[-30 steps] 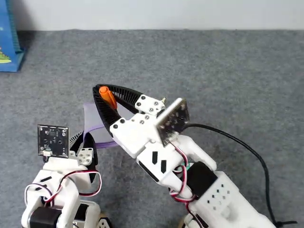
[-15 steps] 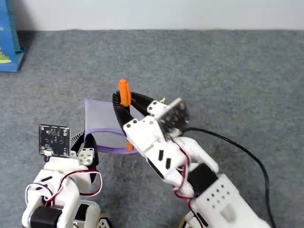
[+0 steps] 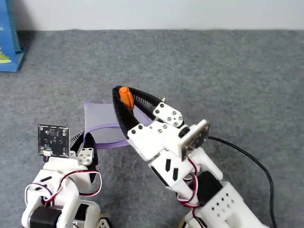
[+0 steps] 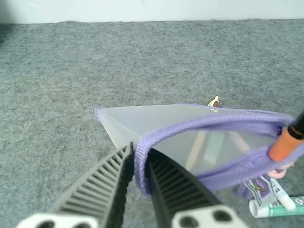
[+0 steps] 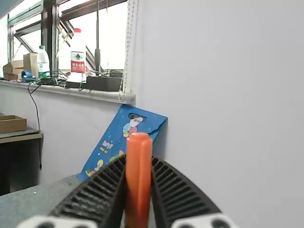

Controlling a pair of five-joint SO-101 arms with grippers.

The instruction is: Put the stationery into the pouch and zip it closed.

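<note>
The purple pouch (image 3: 102, 122) lay on the grey carpet (image 3: 223, 71) with its mouth open. My left claw (image 4: 138, 159) was pressed together on the pouch's purple zip edge. It pinched that edge and held it up above the rest of the pouch. A little gold zip tag (image 4: 213, 101) stuck out at the far side of the pouch.

My right claw (image 3: 124, 93) was pinching an orange pen (image 3: 126, 99). The pen stood almost straight up, right by the pouch's open edge, at the end away from my left claw. I could not tell if the pen's low end touched the pouch.

Something long and pale showed through the pouch's clear side. A white and green pen (image 4: 276, 205) lay on the carpet just beside the pouch, outside it. A blue bag (image 3: 8, 45) stood well away from the pouch.
</note>
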